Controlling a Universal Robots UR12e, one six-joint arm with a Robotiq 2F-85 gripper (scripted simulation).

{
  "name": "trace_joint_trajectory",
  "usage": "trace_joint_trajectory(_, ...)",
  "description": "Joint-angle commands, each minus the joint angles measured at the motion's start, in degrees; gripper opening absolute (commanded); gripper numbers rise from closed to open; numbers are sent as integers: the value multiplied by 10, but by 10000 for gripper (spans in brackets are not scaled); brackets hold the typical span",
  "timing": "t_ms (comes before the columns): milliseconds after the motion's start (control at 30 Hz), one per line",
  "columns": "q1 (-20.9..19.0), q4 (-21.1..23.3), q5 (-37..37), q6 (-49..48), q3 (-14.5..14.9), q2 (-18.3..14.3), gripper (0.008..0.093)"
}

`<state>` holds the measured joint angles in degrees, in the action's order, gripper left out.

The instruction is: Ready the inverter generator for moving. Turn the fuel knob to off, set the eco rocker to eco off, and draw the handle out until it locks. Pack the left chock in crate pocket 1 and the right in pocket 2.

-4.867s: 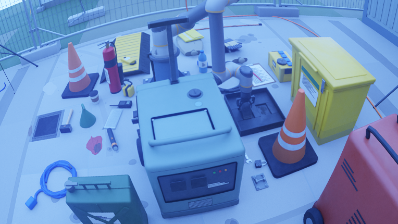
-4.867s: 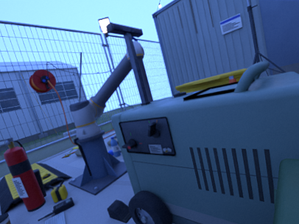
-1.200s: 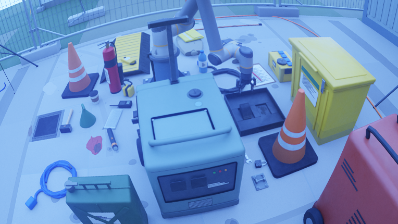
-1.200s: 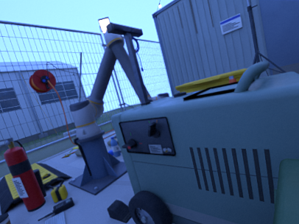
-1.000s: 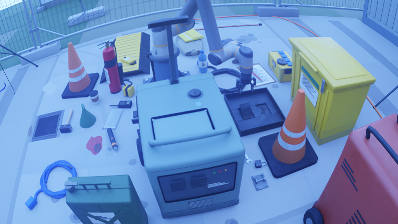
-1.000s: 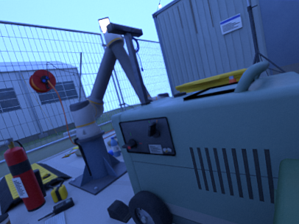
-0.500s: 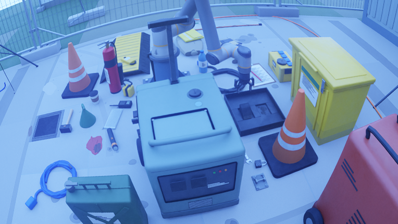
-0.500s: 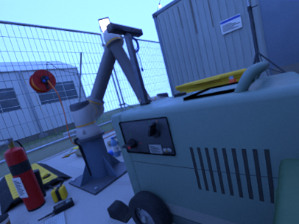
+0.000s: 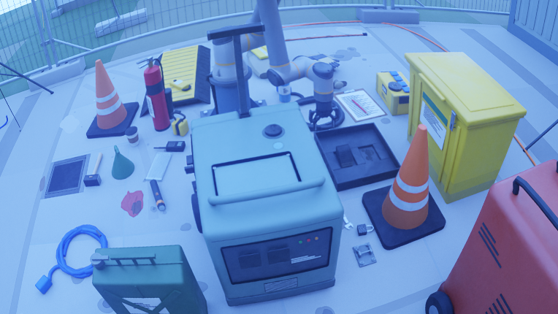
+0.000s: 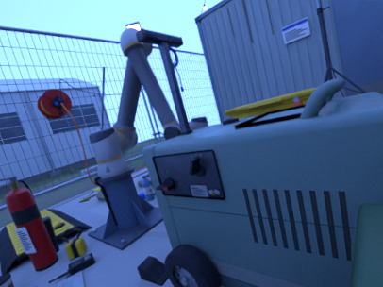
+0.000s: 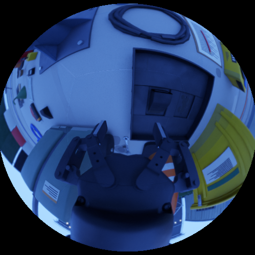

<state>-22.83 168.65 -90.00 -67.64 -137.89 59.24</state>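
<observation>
The dark crate [image 9: 356,154] [image 11: 169,94] lies on the ground right of the generator, and one black chock [image 9: 345,155] [image 11: 157,101] sits in its left pocket while the pocket beside it is empty. My gripper [image 9: 323,120] [image 11: 129,130] hangs open and holds nothing, above the ground by the crate's far left corner. The pale green generator [image 9: 265,195] [image 10: 283,189] has its black telescopic handle [image 9: 236,31] [image 10: 159,37] drawn up high. Its side panel carries the fuel knob [image 10: 168,185] and the rocker [image 10: 195,166]. A second black chock [image 10: 152,270] [image 11: 46,112] lies by the generator's wheel.
A yellow cabinet [image 9: 460,117] stands right of the crate, with an orange cone [image 9: 408,183] in front of it. A coiled black hose [image 11: 149,23] and a clipboard [image 9: 360,104] lie behind the crate. A red machine [image 9: 511,242] fills the right corner. Small tools lie left of the generator.
</observation>
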Motion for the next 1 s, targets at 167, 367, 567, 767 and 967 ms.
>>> trace_joint_trajectory(167,69,5,0,-69,-40,36,880)
trace_joint_trajectory(367,160,-1,0,-159,-79,81,880)
trace_joint_trajectory(567,266,-23,0,-266,-106,130,880)
trace_joint_trajectory(767,377,-60,0,-377,-117,177,880)
trace_joint_trajectory(967,477,-104,0,-477,-109,214,880)
